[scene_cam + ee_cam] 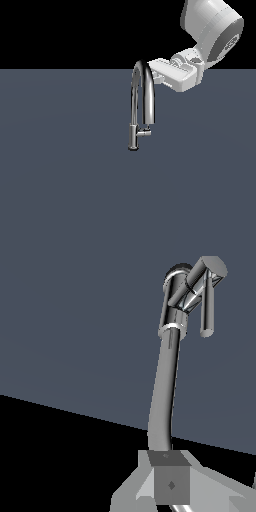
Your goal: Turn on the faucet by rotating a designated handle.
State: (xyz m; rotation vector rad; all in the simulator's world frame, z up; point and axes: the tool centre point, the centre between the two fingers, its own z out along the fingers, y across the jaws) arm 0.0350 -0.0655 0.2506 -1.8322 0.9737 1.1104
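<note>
While the faucet [141,100] stands alone on the grey surface [60,190], the hand [159,74] sits high up beside the top of its arch, on the exterior view's right. In the wrist view a finger [171,483] lies right against the spout tube, though I cannot tell whether the hand is closed on it or only resting there. That looks like the wrong height: the handle [144,132] juts sideways from the base, well below the hand and untouched. Nothing else lies around. Only the spout itself stands in the way of a drop to the handle.
</note>
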